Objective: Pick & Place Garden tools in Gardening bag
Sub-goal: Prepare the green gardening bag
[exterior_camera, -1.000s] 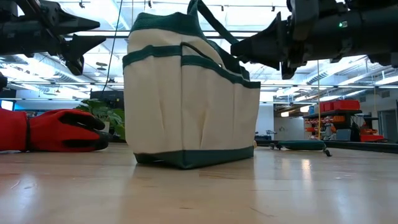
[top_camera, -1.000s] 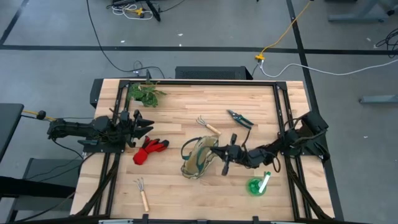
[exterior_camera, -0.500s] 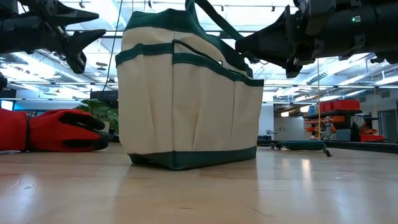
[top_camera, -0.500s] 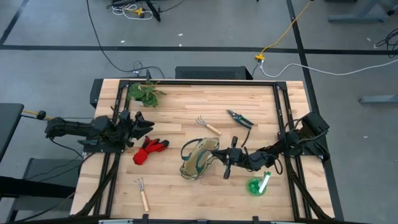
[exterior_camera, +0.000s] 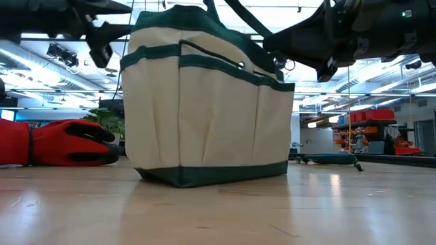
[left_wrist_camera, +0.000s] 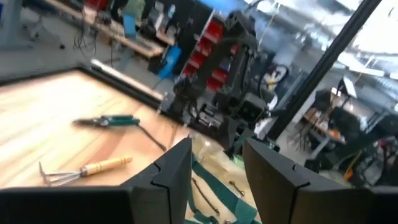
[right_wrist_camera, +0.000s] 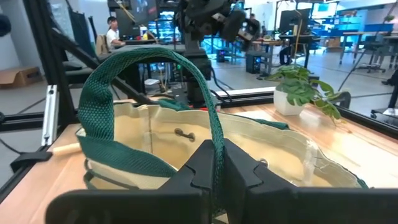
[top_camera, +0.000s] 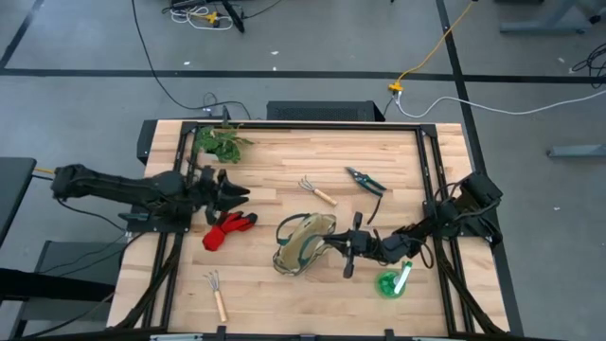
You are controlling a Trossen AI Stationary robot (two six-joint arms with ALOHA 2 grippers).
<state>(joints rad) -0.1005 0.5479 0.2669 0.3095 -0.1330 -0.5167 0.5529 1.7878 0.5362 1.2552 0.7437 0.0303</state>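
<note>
None of the garden tools are bagged yet, from what I see. My right end effector (right_wrist_camera: 214, 165) is clamped on a loop handle of the gardening bag (top_camera: 301, 243) mid-surface. My left end effector (top_camera: 237, 193), fingers apart, hovers above the red gloves (top_camera: 227, 228). Both rakes (top_camera: 317, 192), shears (top_camera: 365, 180) and the green piece (top_camera: 392, 281) lie outside.

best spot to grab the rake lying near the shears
Grip the rake on its wooden handle, coming straight down from above. It lies flat on the table with the straight handle clear all round, while the metal prongs at the other end are thin and splayed.
</note>
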